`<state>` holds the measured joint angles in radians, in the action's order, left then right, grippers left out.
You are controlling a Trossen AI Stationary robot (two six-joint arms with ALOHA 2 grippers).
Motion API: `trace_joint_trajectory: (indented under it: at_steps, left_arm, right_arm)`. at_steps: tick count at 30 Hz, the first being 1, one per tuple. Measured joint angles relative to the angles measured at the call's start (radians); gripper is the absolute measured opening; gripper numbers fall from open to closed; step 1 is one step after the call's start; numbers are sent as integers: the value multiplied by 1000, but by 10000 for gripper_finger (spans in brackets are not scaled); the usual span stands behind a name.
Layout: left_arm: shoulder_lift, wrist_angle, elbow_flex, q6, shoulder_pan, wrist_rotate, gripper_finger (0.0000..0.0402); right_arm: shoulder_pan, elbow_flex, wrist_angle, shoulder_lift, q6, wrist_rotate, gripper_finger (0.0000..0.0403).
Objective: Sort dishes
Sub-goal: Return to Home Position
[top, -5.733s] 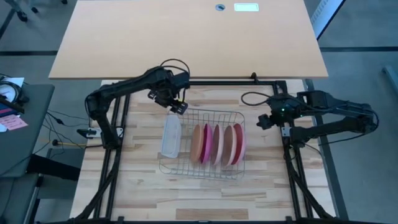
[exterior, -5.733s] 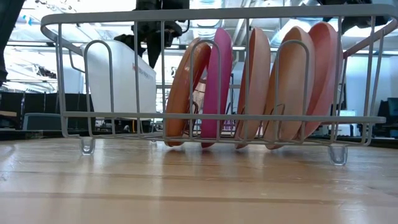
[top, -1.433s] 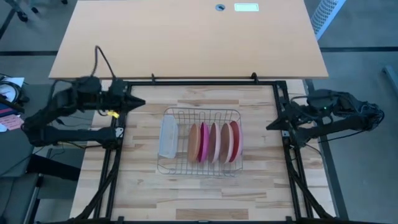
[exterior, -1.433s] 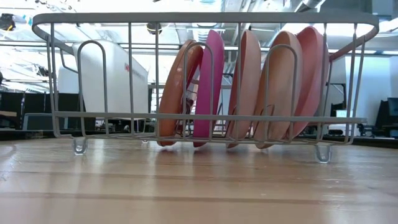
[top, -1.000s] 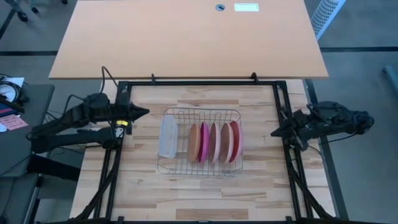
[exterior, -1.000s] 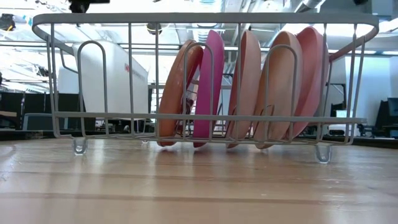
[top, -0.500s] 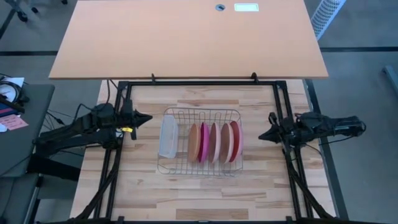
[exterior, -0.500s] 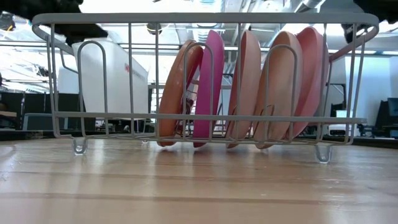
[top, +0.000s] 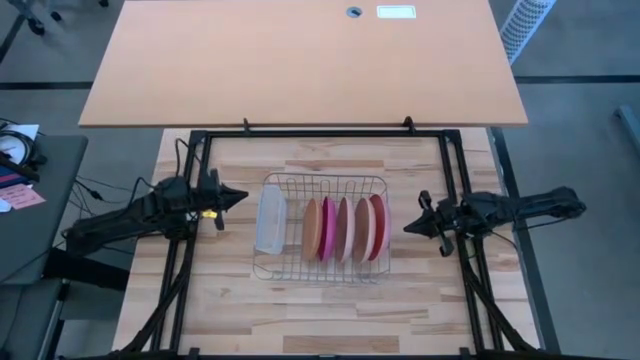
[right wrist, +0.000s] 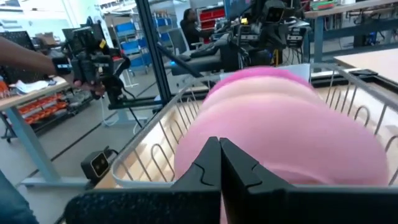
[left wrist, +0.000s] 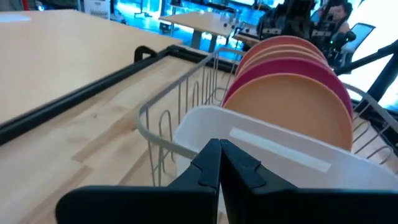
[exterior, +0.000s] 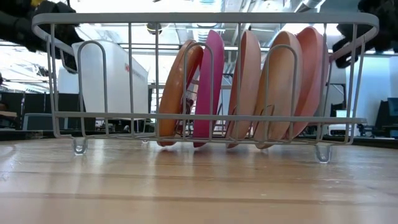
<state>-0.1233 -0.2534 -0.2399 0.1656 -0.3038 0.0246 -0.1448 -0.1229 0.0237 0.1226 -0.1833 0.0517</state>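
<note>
Bright, even overhead light; soft sheen on the bench [exterior: 199, 186]; ceiling lights [exterior: 118, 5] glare behind the rack [exterior: 205, 17], low view.

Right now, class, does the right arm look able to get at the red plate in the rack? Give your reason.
Probably yes. The red plate stands at the end of the rack nearest the right tool, its top edge exposed; only the wire wall lies between them.

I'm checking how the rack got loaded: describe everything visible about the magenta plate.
The magenta plate is round, flat, smooth plastic by its look. It stands on edge, tilted slightly, in the wire rack, between the orange-tan plate, whose top seems to lean on it, and a pale pink plate. Its bottom edge rests on the rack's wires.
</note>
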Motion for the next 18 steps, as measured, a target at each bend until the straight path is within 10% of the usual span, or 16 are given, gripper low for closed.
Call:
trace_joint_trajectory:
  at_steps: [18]
  left_arm:
    - [111, 84, 160, -75, 0, -33, 0]
  right_arm:
    - [-92, 115, -118, 0, 34, -83, 0]
